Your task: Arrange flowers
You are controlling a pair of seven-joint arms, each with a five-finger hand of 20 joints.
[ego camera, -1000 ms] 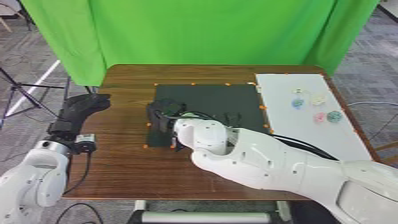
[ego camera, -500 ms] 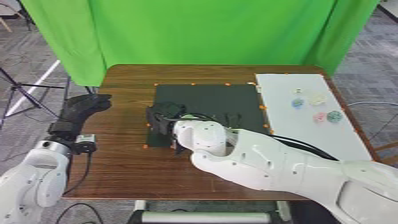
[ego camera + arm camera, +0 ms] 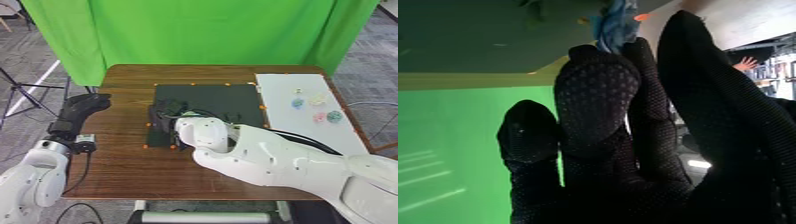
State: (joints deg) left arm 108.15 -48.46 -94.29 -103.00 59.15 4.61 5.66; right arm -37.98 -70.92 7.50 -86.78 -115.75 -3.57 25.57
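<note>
Pointing away from right hand (image 3: 165, 114), blue flower (image 3: 616, 24), long axis along loosely extended fingers (image 3: 595, 95), hold unclear

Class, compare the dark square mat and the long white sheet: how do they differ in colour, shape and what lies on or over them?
The dark square mat is near black; the long white sheet is pale. The mat is squarish, the sheet longer. The right hand is over the mat, small pastel flowers on the sheet. Both lie flat.
</note>
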